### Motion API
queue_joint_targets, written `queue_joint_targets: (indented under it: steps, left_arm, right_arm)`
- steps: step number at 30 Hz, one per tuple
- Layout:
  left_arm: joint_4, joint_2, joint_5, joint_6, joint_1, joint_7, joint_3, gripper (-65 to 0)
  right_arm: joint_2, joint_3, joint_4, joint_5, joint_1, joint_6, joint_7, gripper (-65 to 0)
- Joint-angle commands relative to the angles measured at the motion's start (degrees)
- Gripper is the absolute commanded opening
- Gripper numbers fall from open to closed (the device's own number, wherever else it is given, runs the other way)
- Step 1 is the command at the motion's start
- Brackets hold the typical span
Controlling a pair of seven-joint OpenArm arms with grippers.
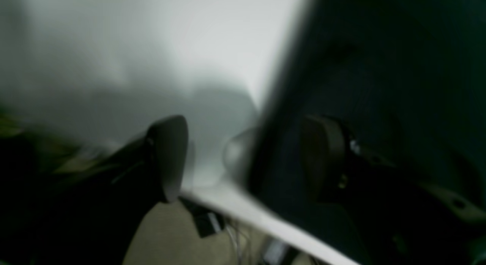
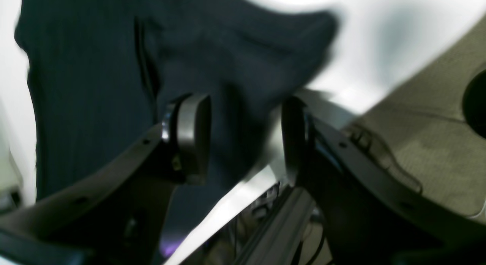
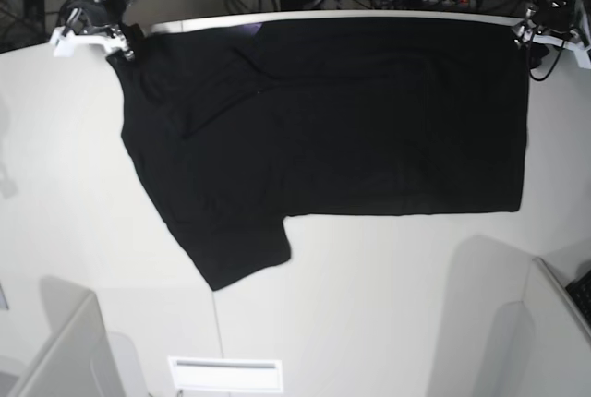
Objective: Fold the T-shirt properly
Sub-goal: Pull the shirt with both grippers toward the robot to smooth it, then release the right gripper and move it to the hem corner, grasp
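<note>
One fold at most looks made: the white table (image 3: 369, 305) carries the black T-shirt (image 3: 351, 111) spread wide across its 12 o'clock half, top edge along the far rim, one sleeve pointing to 7 o'clock, no print showing. Most of the folding seems left. At 10 o'clock the right gripper (image 2: 245, 139) sits by the shirt's corner, fingers spread with dark cloth lying between them but not pinched. At 2 o'clock the left gripper (image 1: 250, 158) straddles the shirt's edge, fingers likewise released.
</note>
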State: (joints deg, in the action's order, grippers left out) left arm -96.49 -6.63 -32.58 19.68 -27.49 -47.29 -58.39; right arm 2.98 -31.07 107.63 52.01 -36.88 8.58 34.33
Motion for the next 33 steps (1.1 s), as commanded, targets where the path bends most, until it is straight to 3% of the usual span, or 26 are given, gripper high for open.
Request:
queue_joint_targets:
  steps: [1,7,13,15,21,22,27,33]
  left_arm:
    - [-0.96,-1.06,-0.35,0.32,-0.25,0.91,-1.61,-20.1]
    - [-1.93,-1.41,-0.35,0.32,1.07,0.91,-6.18,-20.1]
    - [-5.53,-2.38,-0.08,0.32,3.44,0.91,-5.48,-20.6]
    - [-5.71,-2.47,0.01,0.32,4.67,0.91,-4.07,-25.5]
    - [-5.97,-2.55,0.01,0.32,7.66,0.91,-0.64,-61.5]
    - [-5.89,-2.55,0.01,0.32,8.01,0.91,0.15,-65.0]
    - [-5.89,-2.55,0.01,0.32,8.72,1.18,4.11,-65.0]
    - [-5.8,-3.43,0.09,0.32,9.95,1.18,7.01,-65.0]
  right_arm:
    - [-0.21,-0.97,1.07,0.52,-0.35,-0.18,-0.61,-36.6]
    - [-0.83,-4.58,1.33,0.43,1.5,-0.18,-0.7,-36.5]
    - [-5.75,-2.03,1.07,0.43,7.65,-0.27,1.32,-36.5]
    - [-6.1,-1.5,1.07,0.43,10.03,-0.27,2.46,-36.5]
    - [-6.37,-1.41,-1.3,0.34,18.64,-0.27,7.83,-36.5]
    - [-6.46,-1.41,-2.01,0.34,19.61,-0.36,8.18,-36.5]
    - [-8.04,1.93,-4.82,0.26,24.71,-0.53,8.27,-36.5]
    - [-10.68,9.84,-10.71,-5.02,33.5,-1.85,8.09,-36.3]
